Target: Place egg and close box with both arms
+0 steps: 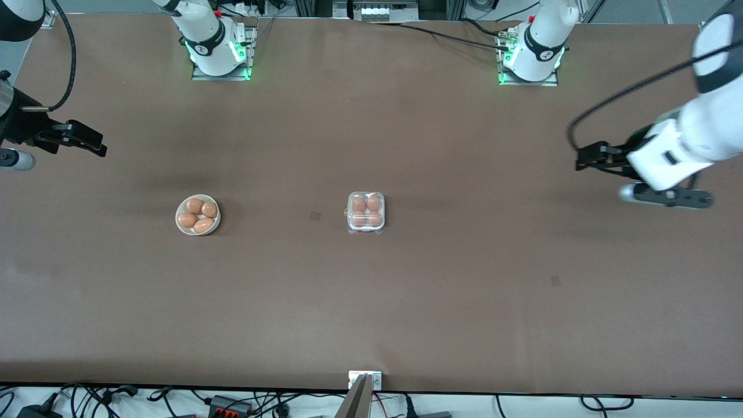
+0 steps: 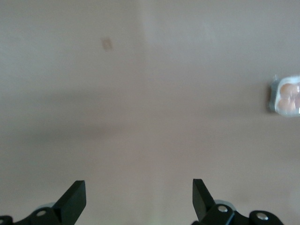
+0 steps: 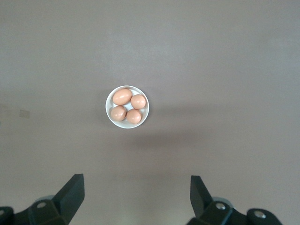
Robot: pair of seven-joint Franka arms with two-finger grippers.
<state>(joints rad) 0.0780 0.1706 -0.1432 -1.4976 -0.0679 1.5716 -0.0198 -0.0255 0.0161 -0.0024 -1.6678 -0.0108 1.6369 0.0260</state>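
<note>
The left tool (image 1: 580, 158) is hanging with its fingers spread and empty over bare surface (image 1: 441, 290) at the left arm's end, and the right tool (image 1: 87, 139) is hanging likewise, spread and holding nothing, over the right arm's end; we are reading both states from the wrist views, where each pair of black fingers stands wide apart with nothing between them. We are observing the box (image 1: 365, 212) sitting flat near the middle of the surface, well apart from both tools. It is showing four brown eggs, one in each cup, and its clear lid is appearing to lie down over them, although we cannot tell whether the lid is latched. A round white bowl (image 1: 198, 215) holding four more brown eggs is sitting toward the right arm's end, level with the box. We are judging that the placing step is complete and the closing step is at or near its end. If the lid is proving unlatched, the next move is calling for both tools to descend on the box, one steadying the tray while the other is pressing the lid edge down.
</note>
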